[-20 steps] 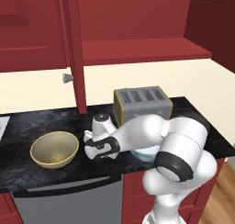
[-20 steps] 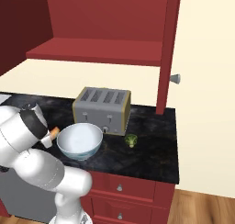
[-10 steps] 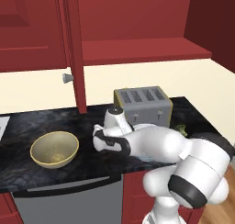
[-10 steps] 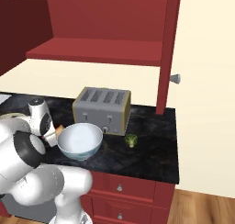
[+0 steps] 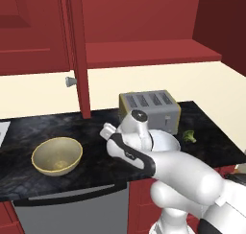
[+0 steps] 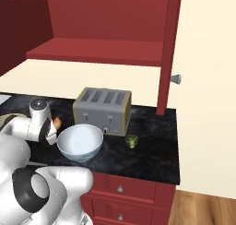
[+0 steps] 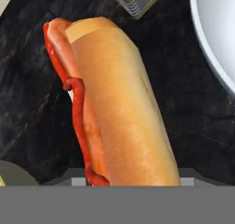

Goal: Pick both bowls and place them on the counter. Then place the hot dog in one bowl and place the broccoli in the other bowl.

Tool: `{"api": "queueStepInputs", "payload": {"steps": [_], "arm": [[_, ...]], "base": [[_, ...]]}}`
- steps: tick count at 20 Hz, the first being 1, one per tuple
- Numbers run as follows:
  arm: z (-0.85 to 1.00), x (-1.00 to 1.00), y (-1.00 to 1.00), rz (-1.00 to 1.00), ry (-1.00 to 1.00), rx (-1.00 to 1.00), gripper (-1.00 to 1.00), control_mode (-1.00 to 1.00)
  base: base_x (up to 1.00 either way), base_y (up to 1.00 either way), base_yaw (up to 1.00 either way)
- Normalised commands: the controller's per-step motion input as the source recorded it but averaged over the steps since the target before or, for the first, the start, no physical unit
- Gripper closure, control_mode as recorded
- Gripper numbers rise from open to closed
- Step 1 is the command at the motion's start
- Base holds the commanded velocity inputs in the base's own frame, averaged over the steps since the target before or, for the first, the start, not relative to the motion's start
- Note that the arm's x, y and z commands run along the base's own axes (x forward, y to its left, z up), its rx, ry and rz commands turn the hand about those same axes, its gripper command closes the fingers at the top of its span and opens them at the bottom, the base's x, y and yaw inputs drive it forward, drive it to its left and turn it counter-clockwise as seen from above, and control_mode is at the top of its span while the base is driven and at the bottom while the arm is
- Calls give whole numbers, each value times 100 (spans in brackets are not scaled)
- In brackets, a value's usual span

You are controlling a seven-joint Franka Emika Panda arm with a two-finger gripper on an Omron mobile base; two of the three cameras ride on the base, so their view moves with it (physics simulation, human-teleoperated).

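Since a second earlier my arm had swung to the right; my gripper (image 7: 133, 184) held the hot dog (image 7: 114, 103), bound next for the tan bowl (image 5: 56, 155).

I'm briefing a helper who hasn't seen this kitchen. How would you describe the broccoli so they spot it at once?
Start at the silver four-slot toaster on the black marble counter. Just off its front right corner, right of the white bowl, sits the broccoli. It is the only green thing there, a tiny floret far smaller than either neighbour.
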Motion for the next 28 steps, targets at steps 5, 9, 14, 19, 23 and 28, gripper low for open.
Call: {"api": "queueStepInputs", "payload": {"steps": [5,9,14,19,23,28], "arm": [[35,-5,17,17,-10,17,100,-100],[36,0,27,23,-6,15,100,-100],[40,0,35,21,-3,11,100,-100],[32,0,42,20,-1,5,100,-100],[31,-7,45,16,-1,0,100,-100],[20,-18,52,13,0,-2,100,-100]], "base": [[0,0,0],[0,0,0],[0,0,0],[0,0,0],[0,0,0],[0,0,0]]}}
